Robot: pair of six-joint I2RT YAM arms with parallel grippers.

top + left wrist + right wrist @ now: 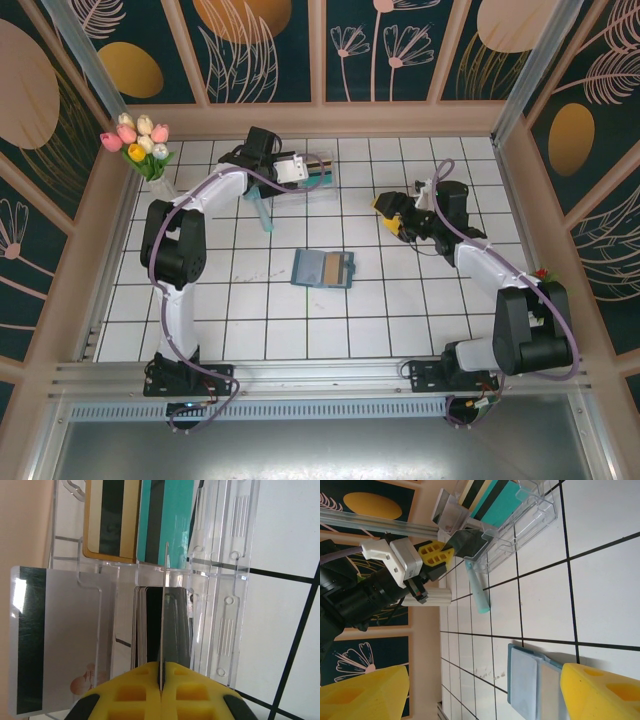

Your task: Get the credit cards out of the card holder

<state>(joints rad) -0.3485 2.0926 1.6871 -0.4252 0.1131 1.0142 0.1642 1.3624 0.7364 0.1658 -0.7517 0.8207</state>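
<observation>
Card holder [325,268] lies open and flat on the table [250,320], mid-field, blue-grey inside up, so its slots face the arms. A tan patch on its right half may be a card not yet drawn; cannot tell. Bare tiles ring it on all sides, giving an easy approach from either arm.

Right gripper [393,216] hangs beyond and to the right of the holder, fingers spread wide and holding nothing. Its wrist view looks down on the holder's edge. My guess is that it waits to steady or pick.

Teal stick [262,210] lies on the tiles just near of the clear box [318,172], close to the left arm's way back to the holder. Worth minding.

Left gripper [161,680] is at the box, fingers pressed together and pinching one card [164,580] edge-on, in line with a compartment, likely so it slides in. Divider walls stand close on both sides, leaving little slack. Already in the box are a gold card [110,517], a teal card [170,520], a silver card [60,640] and a dark stack [145,625]. The far wall runs near behind the box.
</observation>
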